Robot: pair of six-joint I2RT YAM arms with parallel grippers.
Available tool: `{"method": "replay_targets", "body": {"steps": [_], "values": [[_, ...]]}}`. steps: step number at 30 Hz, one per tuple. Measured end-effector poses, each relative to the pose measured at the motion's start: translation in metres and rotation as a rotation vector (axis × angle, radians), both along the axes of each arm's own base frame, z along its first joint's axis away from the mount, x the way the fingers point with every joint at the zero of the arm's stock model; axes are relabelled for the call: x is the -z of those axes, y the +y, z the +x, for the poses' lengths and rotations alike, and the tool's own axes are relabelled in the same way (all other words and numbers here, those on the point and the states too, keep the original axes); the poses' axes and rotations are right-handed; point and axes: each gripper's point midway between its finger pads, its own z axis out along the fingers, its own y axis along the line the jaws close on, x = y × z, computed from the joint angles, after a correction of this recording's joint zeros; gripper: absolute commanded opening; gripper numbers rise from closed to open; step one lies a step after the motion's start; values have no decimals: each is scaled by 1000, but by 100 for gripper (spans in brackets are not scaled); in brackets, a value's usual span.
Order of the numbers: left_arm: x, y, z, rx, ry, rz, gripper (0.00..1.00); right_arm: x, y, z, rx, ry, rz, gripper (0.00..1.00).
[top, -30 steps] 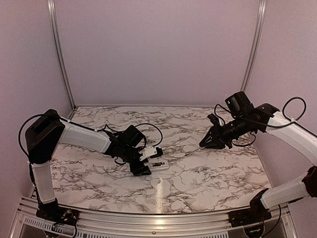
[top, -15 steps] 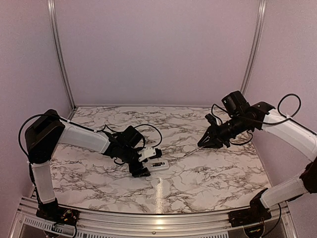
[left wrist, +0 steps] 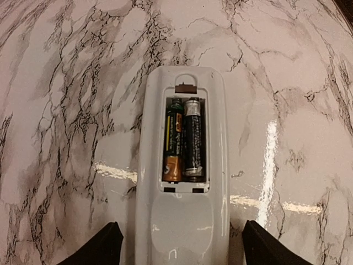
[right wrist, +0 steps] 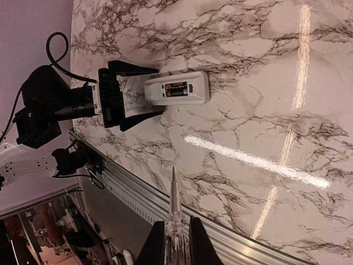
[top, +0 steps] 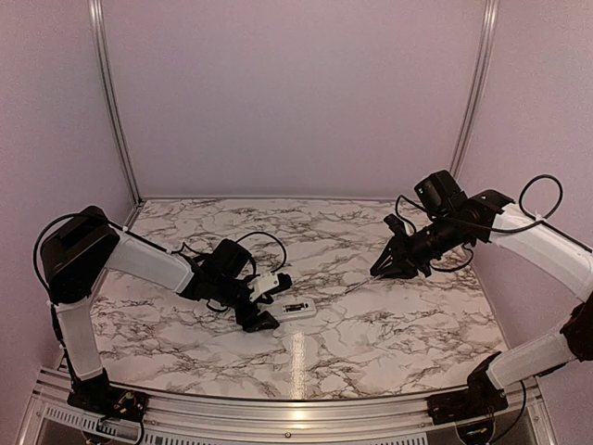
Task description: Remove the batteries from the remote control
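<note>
Remote [left wrist: 182, 215] base cut off between open left claw [left wrist: 182, 248]; right claw [right wrist: 175, 234] pinches stick [right wrist: 173, 193].

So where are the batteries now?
The batteries lie side by side in the open remote, near the middle of the table in the top view, just ahead of the open left gripper.

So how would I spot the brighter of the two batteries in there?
On the marble table, find the white remote lying back-up at the open left gripper. In its uncovered back sit two batteries side by side. Seen from that gripper, the brighter battery is on the left, green and yellow with an orange end; the other battery is black with a silver end.
</note>
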Motion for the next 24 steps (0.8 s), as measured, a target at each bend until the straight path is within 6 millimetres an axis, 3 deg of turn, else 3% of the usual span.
{"method": "replay_targets", "body": {"steps": [9, 24], "values": [[0, -1, -1, 4, -4, -43, 65, -5, 2, 4, 2, 2, 0, 0], [1, 0, 1, 15, -50, -55, 19, 5, 4, 8, 5, 45, -23, 0]]}}
